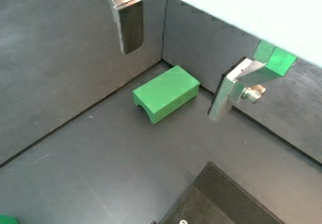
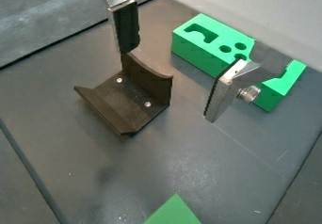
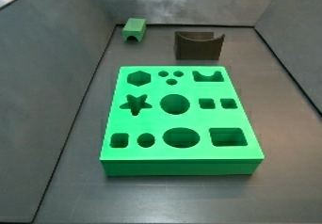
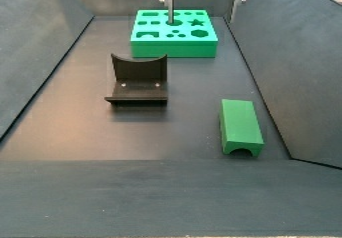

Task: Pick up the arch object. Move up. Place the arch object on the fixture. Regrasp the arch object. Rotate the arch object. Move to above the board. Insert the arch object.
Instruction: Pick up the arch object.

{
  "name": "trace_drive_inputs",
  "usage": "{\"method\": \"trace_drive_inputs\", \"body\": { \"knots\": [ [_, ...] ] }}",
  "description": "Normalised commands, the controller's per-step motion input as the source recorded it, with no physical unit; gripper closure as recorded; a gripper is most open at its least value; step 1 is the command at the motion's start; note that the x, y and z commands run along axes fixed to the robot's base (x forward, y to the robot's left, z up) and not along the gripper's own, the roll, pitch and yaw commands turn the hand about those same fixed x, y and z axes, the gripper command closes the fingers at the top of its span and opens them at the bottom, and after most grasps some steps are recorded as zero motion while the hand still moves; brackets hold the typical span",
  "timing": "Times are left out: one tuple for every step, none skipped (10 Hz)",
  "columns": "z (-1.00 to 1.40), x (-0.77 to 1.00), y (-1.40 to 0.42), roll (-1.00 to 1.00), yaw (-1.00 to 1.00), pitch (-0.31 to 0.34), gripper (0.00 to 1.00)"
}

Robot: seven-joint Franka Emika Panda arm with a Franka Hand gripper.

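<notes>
We read no writing anywhere. The claw hangs open and empty above the floor, seemingly high. The arch object lies away from its fingers, untouched, beside the fixture, well apart from the board.

There is one arch object, one fixture and one board, all on the same dark floor. In a side view the board shows thirteen holes: one star, one hexagon, one oval, one arch-like cut, five circles and four squares. One pincer hangs above the floor with its two fingers spread apart and no piece between them. In a side view it is up near the board's end.
</notes>
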Motion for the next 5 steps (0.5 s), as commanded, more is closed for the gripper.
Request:
{"method": "trace_drive_inputs", "body": {
  "knots": [
    [-0.63,-0.43,0.18,0.06,-0.08,-0.199,0.0],
    [-1.0,-0.01,0.25,0.06,-0.26,-0.039,0.0],
    [-1.0,0.0,0.27,0.03,-0.39,-0.003,0.0],
    [-1.0,-0.13,0.49,0.0,-0.39,-0.031,0.0],
    [-1.0,-0.14,0.51,0.01,-0.35,-0.047,0.0]
  ]
}}
